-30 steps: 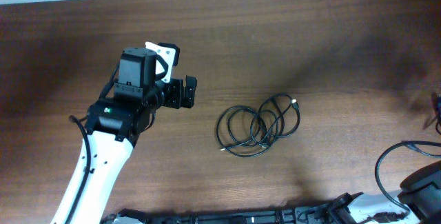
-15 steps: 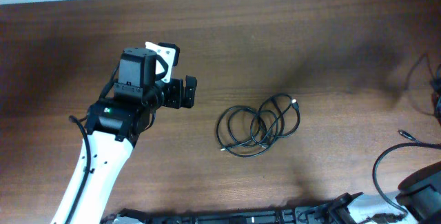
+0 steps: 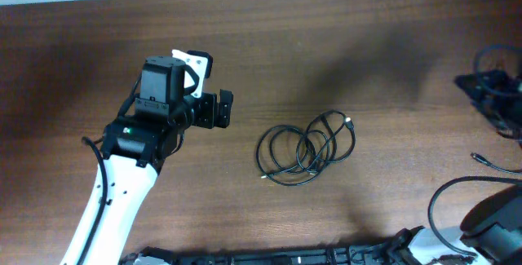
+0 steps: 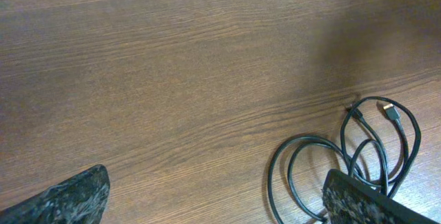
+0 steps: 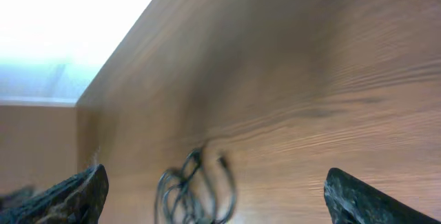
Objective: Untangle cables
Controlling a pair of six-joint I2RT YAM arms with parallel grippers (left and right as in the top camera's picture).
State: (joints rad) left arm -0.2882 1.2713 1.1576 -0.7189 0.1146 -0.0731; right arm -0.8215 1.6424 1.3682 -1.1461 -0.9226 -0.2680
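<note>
Judging from how the cords lie, part of the untangling is seen to be done: one cable lies apart at the right edge of the view, the rest is gathered in one bundle of overlapping black loops on the wooden table (image 3: 367, 37), toward 4 o'clock from the middle of the overhead view, and a small silver-tipped plug (image 3: 348, 121) is shown at the bundle's 2 o'clock edge. The left gripper (image 3: 227, 110) is held with its jaws spread wide and nothing between them; the bundle is found at about 4 o'clock from it, near but clearly apart. The right gripper (image 5: 215, 189) is likewise spread and empty, and it is seen only as a dark blur at the 3 o'clock edge of the overhead view, well apart from the bundle. How many separate cords are wound together cannot be told. The rest of the task is therefore judged to be left: an end or loop has to be gripped, the loops drawn out of one another, and each cord laid by itself.
</note>
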